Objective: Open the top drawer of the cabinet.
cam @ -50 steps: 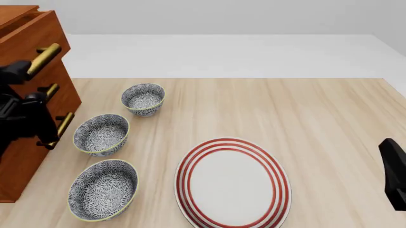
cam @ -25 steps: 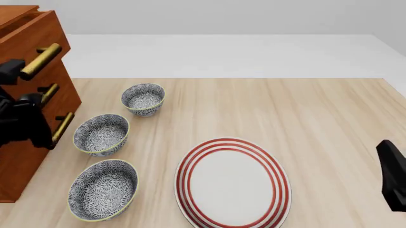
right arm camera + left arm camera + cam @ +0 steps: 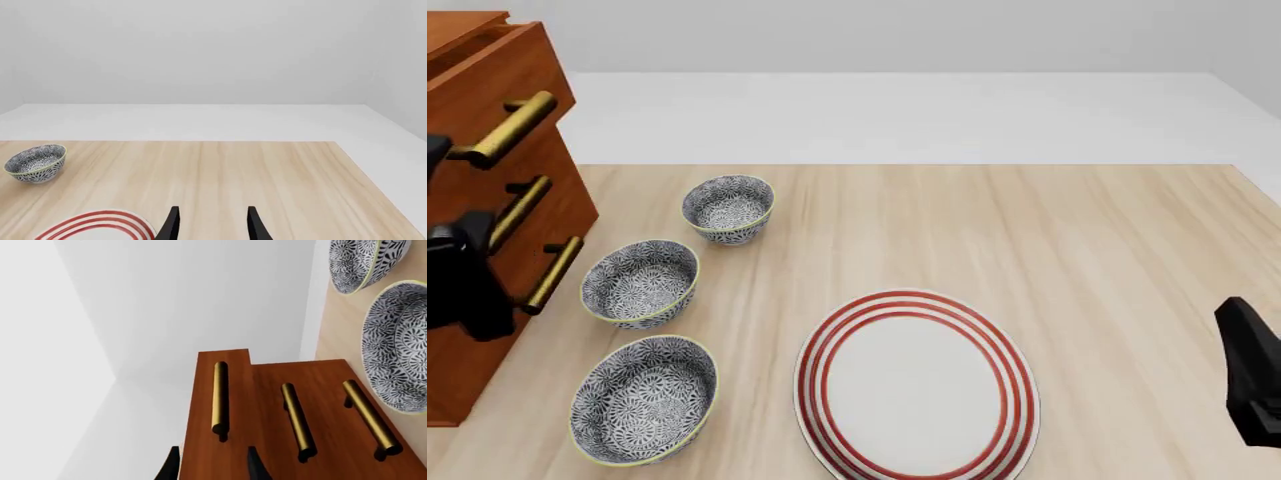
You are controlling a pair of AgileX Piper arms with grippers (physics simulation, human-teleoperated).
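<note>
The left pincer (image 3: 212,465) is released, fingers apart around nothing, just short of the top drawer (image 3: 223,370), whose round brass bar handle (image 3: 219,397) lies straight ahead. That drawer juts from the glossy reddish-brown cabinet (image 3: 494,200). The right pincer (image 3: 212,225) is likewise released, over the pale wood-grain surface (image 3: 1068,260) before plain white walls.

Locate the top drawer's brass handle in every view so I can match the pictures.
Front view: top drawer's handle at upper left, highest of three on the cabinet.
Left wrist view: the bar on the stepped-out drawer front.
Right wrist view: not in it.
Shared landmark: patterned bowl.
</note>
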